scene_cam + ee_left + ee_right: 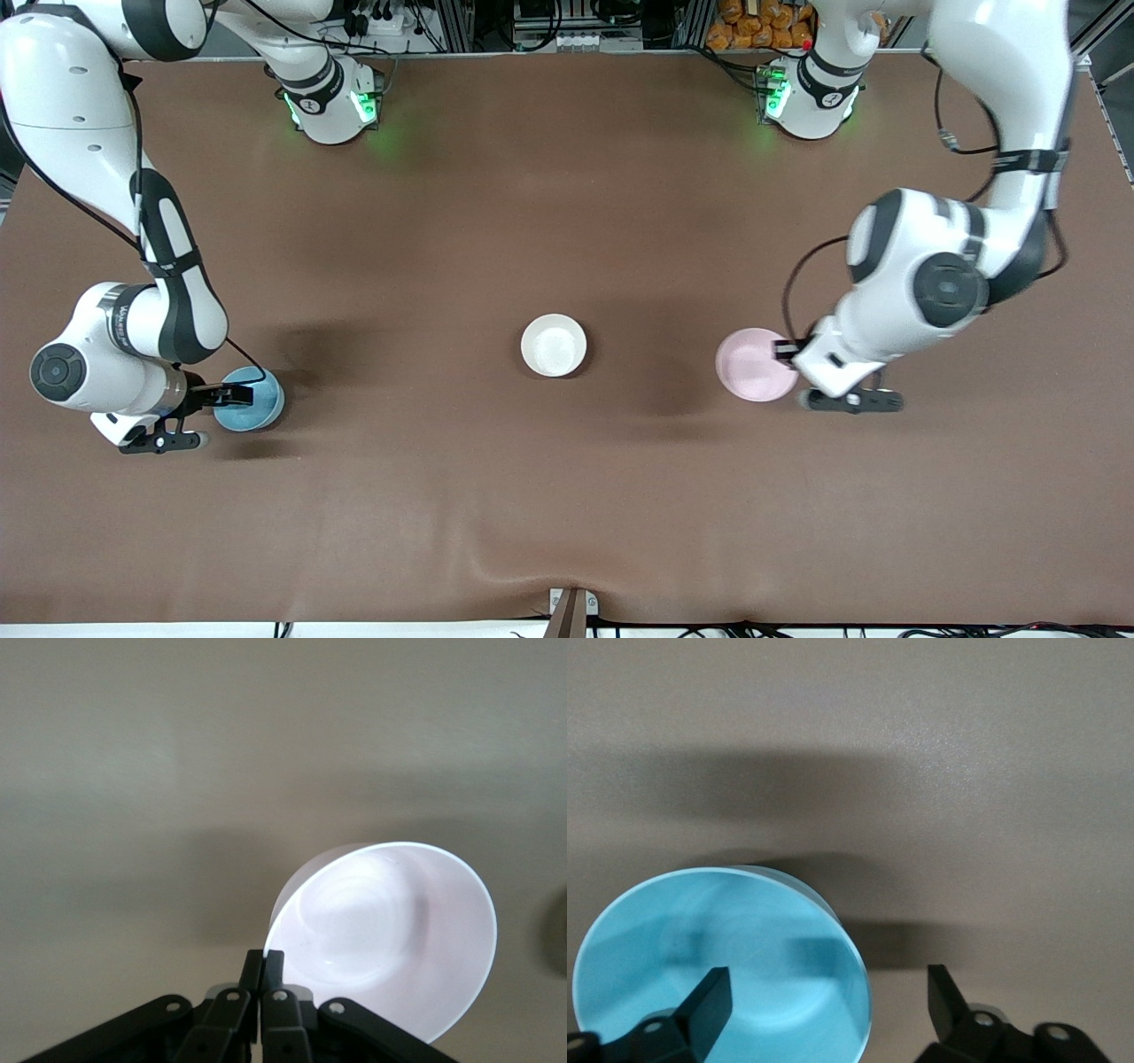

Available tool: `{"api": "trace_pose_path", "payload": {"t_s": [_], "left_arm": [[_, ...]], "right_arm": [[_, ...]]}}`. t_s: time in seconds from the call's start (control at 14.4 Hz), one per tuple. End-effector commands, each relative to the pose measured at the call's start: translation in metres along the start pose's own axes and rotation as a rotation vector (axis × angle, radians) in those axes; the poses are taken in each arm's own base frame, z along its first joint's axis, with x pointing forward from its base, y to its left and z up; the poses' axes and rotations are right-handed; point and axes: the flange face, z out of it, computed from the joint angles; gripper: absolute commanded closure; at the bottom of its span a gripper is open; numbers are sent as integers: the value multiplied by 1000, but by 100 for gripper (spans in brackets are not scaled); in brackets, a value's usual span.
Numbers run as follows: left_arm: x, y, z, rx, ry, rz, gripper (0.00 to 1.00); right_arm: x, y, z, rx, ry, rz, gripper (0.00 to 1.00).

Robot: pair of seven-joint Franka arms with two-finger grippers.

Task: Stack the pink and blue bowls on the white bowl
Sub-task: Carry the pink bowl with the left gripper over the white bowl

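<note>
On the brown counter point(567, 496), the white bowl point(554, 346) waits mid-way while the left hand point(787, 351) pinches the pink bowl's point(756, 364) rim, already lifted, I reckon, and the right hand point(223, 396) straddles the blue bowl's point(251, 400) rim, fingers apart.

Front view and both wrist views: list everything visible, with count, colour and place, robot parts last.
white bowl: one, white, upright near the middle of the table, between the other two bowls.
pink bowl: one, pale pink, toward the left arm's end of the table, rim pinched by the left gripper.
blue bowl: one, light blue, toward the right arm's end of the table, one finger of the right gripper inside it, one outside.
table: one, brown covering, holds the white and blue bowls.
left gripper: one, black fingers, shut on the pink bowl's rim.
right gripper: one, black fingers, open, straddling the blue bowl's rim.
</note>
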Motion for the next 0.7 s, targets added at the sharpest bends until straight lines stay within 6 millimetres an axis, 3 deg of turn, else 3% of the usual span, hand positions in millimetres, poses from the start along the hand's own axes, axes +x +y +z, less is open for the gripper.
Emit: {"api": "trace_pose_path", "payload": {"t_s": [0.0, 0.14, 0.28, 0.49, 0.63], "left_arm": [[-3, 63, -6, -58, -3, -40, 100], [-14, 99, 5, -125, -49, -80, 100], [-32, 162, 18, -128, -46, -27, 100], [-40, 201, 49, -138, -38, -47, 100], [-49, 224, 57, -163, -4, -41, 100]], "right_arm": [[5, 4, 1, 17, 17, 5, 49], [4, 4, 0, 18, 16, 5, 95], [4, 6, 0, 21, 16, 8, 100], [5, 5, -6, 29, 25, 15, 100], [6, -1, -16, 29, 32, 6, 100]]}}
